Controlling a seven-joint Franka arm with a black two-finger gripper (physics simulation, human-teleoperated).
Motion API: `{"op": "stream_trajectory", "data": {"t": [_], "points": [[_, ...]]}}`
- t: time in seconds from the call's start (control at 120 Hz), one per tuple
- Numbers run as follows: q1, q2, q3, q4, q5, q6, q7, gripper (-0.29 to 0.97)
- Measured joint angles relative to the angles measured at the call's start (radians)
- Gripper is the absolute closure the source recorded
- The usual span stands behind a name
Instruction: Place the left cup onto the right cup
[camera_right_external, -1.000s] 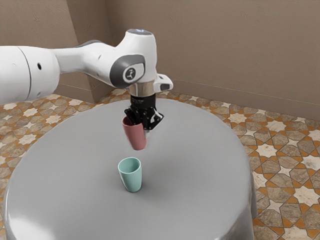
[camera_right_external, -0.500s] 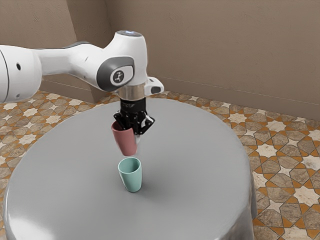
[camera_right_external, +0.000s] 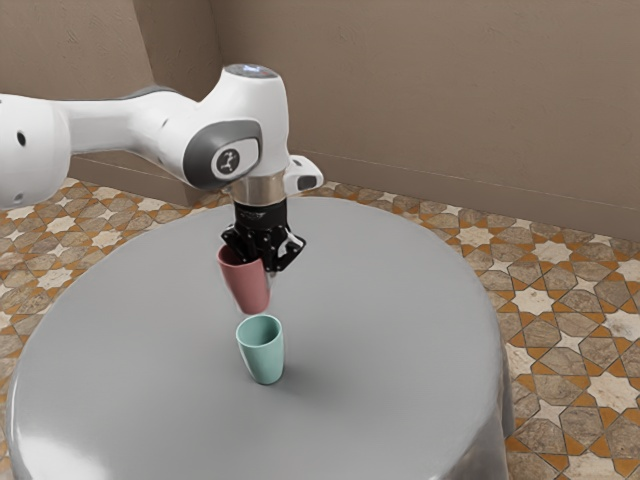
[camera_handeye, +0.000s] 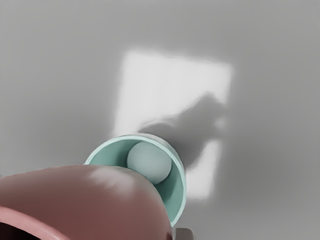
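Exterior view: my arm (camera_right_external: 130, 130) comes in from the exterior view's left, wrist pointing down over the round grey table (camera_right_external: 420, 330). My gripper (camera_right_external: 256, 258) is clamped on the pink cup (camera_right_external: 246, 284), with the fingers closed on its upper end near the rim. The pink cup is off the table, hanging in the air. It is tilted: mouth up toward my hand, base lower and leaning toward the exterior view's right. The teal cup (camera_right_external: 260, 348) stands upright on the table with its mouth open upward, right below the pink one. The pink base looks just clear of the teal rim, very near and not seated in it. The pink cup sits a bit toward the exterior view's left of the teal cup's middle. Patterned tile floor (camera_right_external: 560, 300) around the table, plain tan wall (camera_right_external: 450, 90) behind.

Wrist view: the pink cup (camera_handeye: 80, 205) is big and blurred close under my hand, and it covers part of the teal cup (camera_handeye: 177, 185). I look straight into the teal mouth and its pale bottom is visible. The table (camera_handeye: 55, 75) is grey. A bright light patch (camera_handeye: 165, 90) lies past the teal cup, with a dark shadow (camera_handeye: 197, 125) across it.
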Motion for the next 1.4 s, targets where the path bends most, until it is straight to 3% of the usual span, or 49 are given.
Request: {"op": "stream_trajectory", "data": {"t": [1.4], "points": [[0.000,0.078,-0.001,-0.076,0.005,0.108,-0.084,0.78]]}}
